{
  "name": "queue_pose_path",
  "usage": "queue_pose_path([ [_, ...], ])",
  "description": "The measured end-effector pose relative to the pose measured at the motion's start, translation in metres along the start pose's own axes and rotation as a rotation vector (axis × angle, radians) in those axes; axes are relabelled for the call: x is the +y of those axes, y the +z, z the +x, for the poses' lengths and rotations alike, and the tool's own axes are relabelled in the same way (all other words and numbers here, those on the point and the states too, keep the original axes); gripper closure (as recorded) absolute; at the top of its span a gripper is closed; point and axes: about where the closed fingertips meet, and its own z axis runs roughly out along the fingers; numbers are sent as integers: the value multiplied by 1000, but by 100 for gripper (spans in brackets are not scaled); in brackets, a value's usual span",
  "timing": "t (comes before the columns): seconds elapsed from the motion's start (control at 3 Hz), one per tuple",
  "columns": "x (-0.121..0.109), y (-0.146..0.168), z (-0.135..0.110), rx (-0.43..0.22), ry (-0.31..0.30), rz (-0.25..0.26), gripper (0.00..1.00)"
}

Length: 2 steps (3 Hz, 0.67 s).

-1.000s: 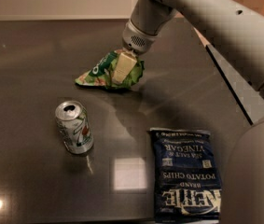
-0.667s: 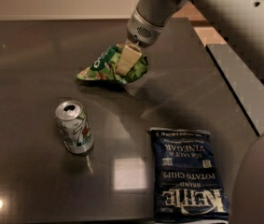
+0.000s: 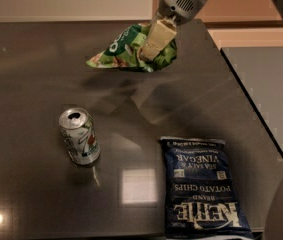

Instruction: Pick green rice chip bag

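The green rice chip bag (image 3: pixel 123 49) is a wrinkly light-green foil bag with a dark-green logo patch. It hangs in the air above the far part of the dark table (image 3: pixel 26 84), clear of the surface, with its shadow below it. My gripper (image 3: pixel 153 44) comes down from the top of the view and is shut on the bag's right side. One cream-coloured finger (image 3: pixel 156 38) shows in front of the foil; the other is hidden behind the bag.
A silver-green soda can (image 3: pixel 79 136) stands at the left front. A flat dark-blue Kettle potato chips bag (image 3: pixel 200 188) lies at the right front. The table's right edge (image 3: pixel 246 99) runs diagonally, with a grey surface beyond it.
The gripper has risen with the green bag in it. The bag has left the table and now hangs above it. The can and the blue bag have not moved.
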Motion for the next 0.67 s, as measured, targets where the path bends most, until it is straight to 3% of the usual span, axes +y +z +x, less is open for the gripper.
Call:
queue_pose_path([
  [0.33,8,-48,-12,-35,-65,17,100],
  [0.67,2,-55,-19,-57,-72,43,100],
])
